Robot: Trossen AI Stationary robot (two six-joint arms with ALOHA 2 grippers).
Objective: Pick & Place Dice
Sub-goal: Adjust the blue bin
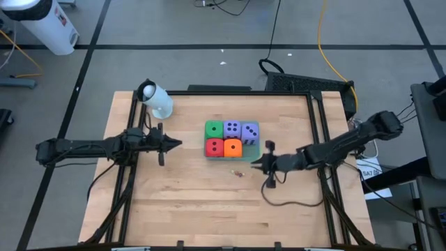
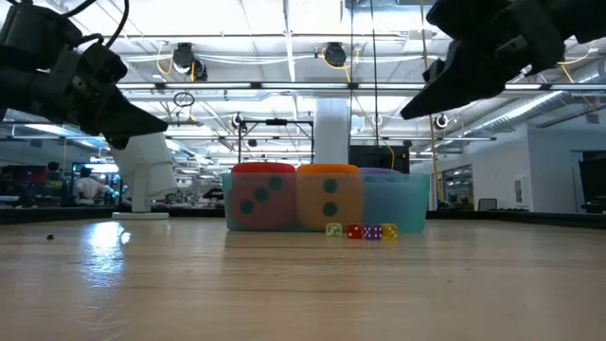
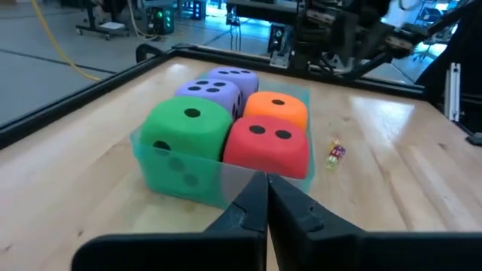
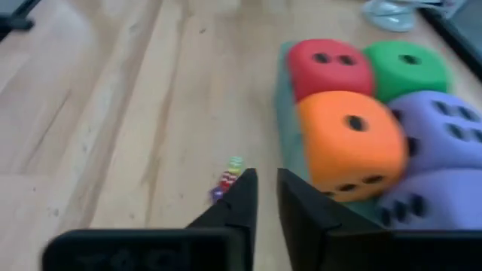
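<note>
Five soft dice sit packed in a clear teal tray (image 1: 262, 150) at mid-table: green (image 1: 214, 129), two purple (image 1: 232, 128) (image 1: 250, 132), red (image 1: 214, 147) and orange (image 1: 233, 147). The left wrist view shows green (image 3: 187, 128) and red (image 3: 267, 147) nearest. My left gripper (image 1: 178, 144) (image 3: 266, 202) hovers shut, left of the tray, pointing at it. My right gripper (image 1: 255, 164) (image 4: 268, 192) hovers off the tray's near right corner, by the orange die (image 4: 350, 139), with a narrow gap between its fingers. Neither touches anything.
A few tiny coloured dice (image 1: 238, 173) (image 2: 365, 231) (image 4: 227, 179) lie on the wood just near of the tray, beside my right gripper. A white cup-like object (image 1: 155, 99) lies at the far left corner. A raised dark frame (image 1: 132, 174) borders the table.
</note>
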